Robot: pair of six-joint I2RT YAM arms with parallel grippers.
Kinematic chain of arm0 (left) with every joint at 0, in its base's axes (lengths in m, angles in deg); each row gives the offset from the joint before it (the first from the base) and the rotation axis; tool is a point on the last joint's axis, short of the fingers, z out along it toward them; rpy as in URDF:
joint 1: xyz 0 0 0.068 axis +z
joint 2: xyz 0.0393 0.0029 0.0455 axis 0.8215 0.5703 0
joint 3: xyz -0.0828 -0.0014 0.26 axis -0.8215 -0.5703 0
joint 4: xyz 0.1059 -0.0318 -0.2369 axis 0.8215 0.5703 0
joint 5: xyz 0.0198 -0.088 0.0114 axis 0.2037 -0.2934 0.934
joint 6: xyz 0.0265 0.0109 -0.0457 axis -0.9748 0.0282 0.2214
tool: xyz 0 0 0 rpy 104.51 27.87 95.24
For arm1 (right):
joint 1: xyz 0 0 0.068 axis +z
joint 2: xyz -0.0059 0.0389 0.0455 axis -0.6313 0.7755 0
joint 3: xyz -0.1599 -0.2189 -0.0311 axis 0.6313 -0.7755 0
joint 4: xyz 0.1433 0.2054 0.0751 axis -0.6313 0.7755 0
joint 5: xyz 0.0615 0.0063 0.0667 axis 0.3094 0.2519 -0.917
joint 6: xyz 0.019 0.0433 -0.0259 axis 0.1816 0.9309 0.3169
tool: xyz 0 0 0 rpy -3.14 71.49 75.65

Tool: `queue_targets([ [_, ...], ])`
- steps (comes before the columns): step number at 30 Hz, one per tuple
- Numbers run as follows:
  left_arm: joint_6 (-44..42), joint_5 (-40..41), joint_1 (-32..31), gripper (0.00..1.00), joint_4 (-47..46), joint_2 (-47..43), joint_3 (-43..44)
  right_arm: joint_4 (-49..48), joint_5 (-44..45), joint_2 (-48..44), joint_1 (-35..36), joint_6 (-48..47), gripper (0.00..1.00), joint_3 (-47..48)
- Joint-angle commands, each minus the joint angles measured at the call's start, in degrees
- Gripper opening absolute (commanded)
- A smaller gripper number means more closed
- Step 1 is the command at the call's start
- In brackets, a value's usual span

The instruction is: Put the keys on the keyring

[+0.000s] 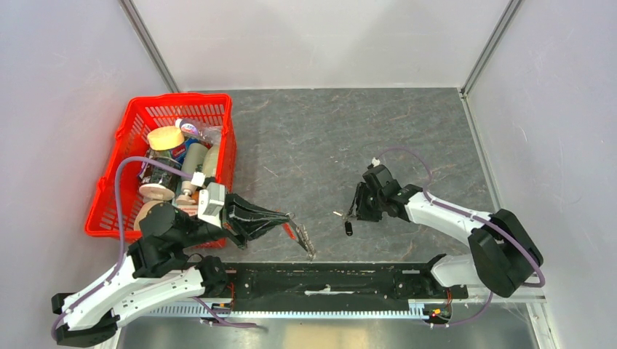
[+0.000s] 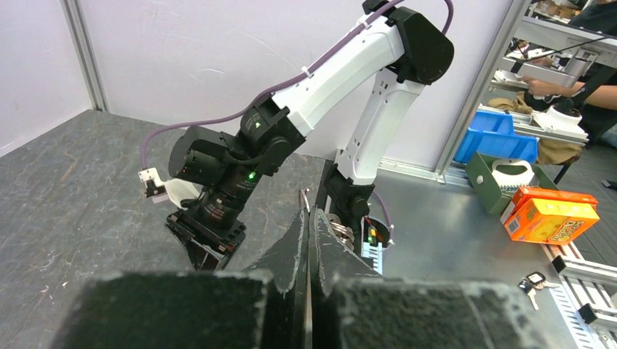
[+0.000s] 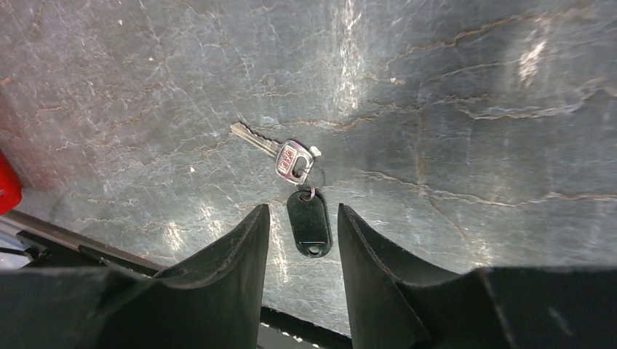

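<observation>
silver metal keys on black oblong fob (image 3: 295, 161): flat on the grey tabletop (image 3: 473, 87), fob between the right end effector's (image 3: 302, 212) parted fingers, seemingly poised for pickup.
grey metal keyring with red strip (image 1: 304, 241): clamped in the closed left end effector (image 1: 286, 217), held out, probably to receive them.

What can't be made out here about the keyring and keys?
Top view: keyring too small to tell whether its loop is open.
Left wrist view: the shut left gripper hides most of it.
Right wrist view: right gripper frames the keys; its height above the table is unclear.
</observation>
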Motion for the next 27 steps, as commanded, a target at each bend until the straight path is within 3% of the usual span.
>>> queue_targets([
  [1,1.26,-0.20,0.05,0.02,-0.76,0.12,-0.03,-8.82,-5.36,1.47,-0.48,2.79,0.47,-2.65],
  [22,0.82,-0.46,0.05,0.02,-0.06,0.67,0.26,-11.97,-4.70,5.09,-0.58,5.38,0.40,-5.45],
  [27,0.90,-0.46,0.05,0.02,-0.23,0.66,-0.01,-12.55,-4.82,5.64,-0.70,5.44,0.34,-5.78],
])
